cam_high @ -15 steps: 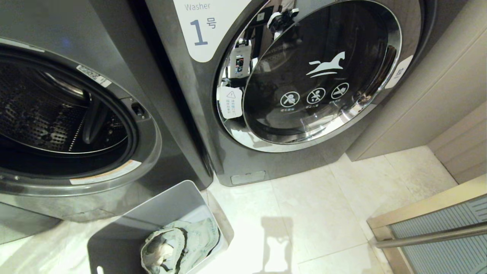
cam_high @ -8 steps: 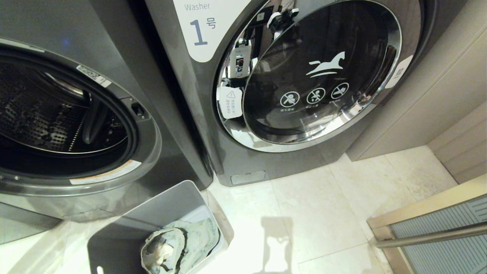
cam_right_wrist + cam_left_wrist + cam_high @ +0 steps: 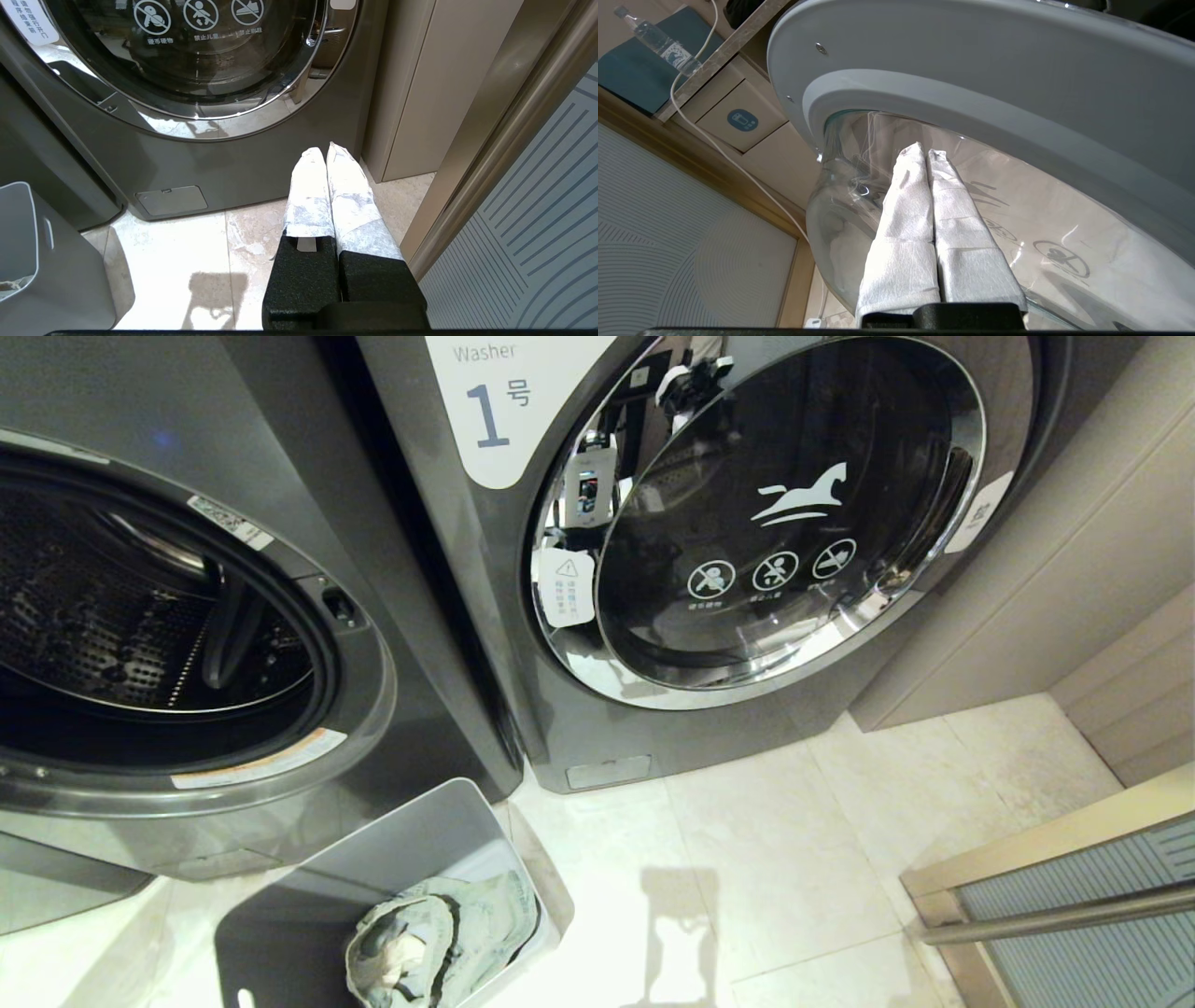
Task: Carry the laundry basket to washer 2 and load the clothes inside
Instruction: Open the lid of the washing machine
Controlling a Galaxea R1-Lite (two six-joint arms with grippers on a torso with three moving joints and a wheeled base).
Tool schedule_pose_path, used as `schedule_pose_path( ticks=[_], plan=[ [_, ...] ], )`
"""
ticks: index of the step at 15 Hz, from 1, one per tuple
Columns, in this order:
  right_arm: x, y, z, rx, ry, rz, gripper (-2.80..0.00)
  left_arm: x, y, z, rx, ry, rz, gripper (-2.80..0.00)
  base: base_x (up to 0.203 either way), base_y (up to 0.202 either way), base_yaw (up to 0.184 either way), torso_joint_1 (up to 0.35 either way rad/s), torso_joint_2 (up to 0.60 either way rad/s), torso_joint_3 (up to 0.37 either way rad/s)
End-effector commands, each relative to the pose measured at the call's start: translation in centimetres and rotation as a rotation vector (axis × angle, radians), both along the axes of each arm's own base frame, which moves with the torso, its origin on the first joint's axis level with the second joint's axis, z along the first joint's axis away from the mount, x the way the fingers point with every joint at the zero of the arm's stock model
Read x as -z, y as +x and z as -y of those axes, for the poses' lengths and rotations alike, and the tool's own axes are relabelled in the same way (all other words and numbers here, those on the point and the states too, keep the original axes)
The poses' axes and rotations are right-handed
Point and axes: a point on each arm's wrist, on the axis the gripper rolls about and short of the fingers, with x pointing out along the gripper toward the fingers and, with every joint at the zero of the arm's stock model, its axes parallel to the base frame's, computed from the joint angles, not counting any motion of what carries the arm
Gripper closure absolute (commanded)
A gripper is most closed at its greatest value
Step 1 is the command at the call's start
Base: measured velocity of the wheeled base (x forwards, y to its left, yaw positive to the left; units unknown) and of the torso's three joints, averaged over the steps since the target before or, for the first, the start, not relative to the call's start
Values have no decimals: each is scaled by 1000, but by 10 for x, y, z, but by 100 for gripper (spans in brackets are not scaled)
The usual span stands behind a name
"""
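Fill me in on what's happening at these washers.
The washer on the left stands open, drum exposed. The left pincer, shut and empty, is up against the inner glass of its swung-open door. The laundry basket sits on the floor below the opening with the clothes inside, not yet loaded. The right pincer is shut and empty, low over the floor tiles in front of the closed washer labelled 1.
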Motion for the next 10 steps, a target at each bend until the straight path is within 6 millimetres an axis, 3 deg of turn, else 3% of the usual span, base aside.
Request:
schedule_pose_path(
  ticks=[1,5,8,10],
  plan=[
    [11,4,0,0,0,-39,0,-1,0,0,-4,9,3,0,0,0,0,0,0,0],
    [11,4,0,0,0,-39,0,-17,2,13,47,78,32,0,0,0,0,0,0,0],
    [11,4,0,0,0,-39,0,-35,1,69,231,115,54,0,0,0,0,0,0,0],
    [11,4,0,0,0,-38,0,-26,1,126,390,95,55,0,0,0,0,0,0,0]
  ],
)
